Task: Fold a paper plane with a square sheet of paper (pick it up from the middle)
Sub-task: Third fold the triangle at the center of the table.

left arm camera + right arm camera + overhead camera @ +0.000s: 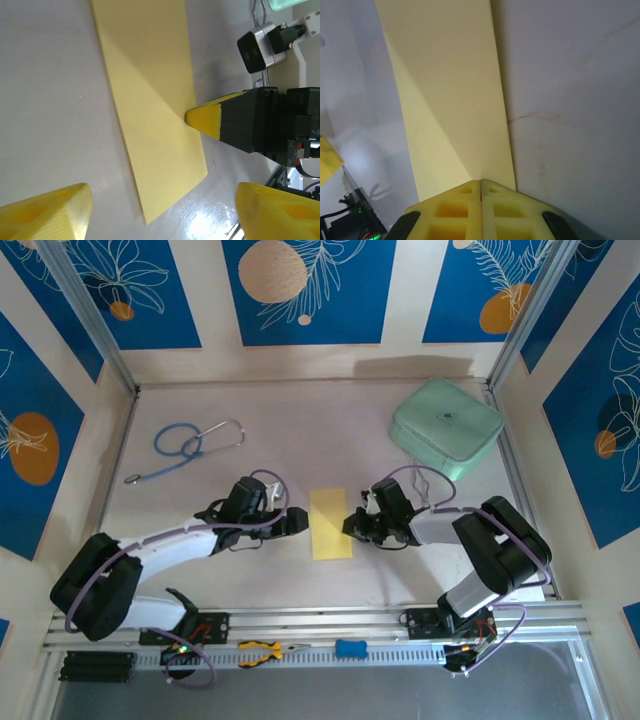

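Pale tabletop [260, 580] inside blue-patterned walls. Right gripper [481, 182] is pressed together, its yellow tips bearing on one long edge of the square sheet of paper [150, 100], likely pinning it against sliding. Left gripper [164, 192] is spread wide at the sheet's opposite side and holding nothing, probably poised to crease or lift.

The sheet lies flat between the two grippers. It is pale yellow, a narrow strip that reads as folded in half, with a diagonal tone change across it (shadow or crease, unclear). Beyond the right gripper, well apart, sits a mint-green case [446, 427].
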You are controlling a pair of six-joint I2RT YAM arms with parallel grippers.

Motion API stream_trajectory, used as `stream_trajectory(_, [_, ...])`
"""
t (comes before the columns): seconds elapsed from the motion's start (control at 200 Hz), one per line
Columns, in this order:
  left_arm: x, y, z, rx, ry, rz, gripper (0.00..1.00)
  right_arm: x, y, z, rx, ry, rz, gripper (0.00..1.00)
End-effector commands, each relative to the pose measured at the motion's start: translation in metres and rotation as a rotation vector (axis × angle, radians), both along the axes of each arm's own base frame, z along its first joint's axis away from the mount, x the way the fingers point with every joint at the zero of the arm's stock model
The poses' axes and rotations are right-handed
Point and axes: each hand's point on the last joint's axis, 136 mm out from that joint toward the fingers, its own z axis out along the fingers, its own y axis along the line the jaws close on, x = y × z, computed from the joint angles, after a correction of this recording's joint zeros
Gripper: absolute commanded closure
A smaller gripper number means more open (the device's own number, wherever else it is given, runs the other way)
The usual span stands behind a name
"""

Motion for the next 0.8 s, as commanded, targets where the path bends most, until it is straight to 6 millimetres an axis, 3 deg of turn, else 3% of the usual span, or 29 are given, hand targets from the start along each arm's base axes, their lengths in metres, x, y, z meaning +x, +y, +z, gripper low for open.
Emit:
stream_trajectory(0.0, [0.006,-0.012,0.01,-0.061,0.009,-0.028,0.31,-0.021,0.001,-0.019,-0.02,0.098,0.018,0.93])
stream_trajectory(0.36, [0.004,-0.023,-0.028,-0.035,0.181,-0.042,0.51,-0.023,0.006,-0.024,-0.045,0.116,0.016,0.93])
stream_trajectory(0.795, [0.001,-0.025,-0.048,-0.022,0.239,-0.033,0.55,-0.024,0.003,-0.027,-0.059,0.123,0.014,0.93])
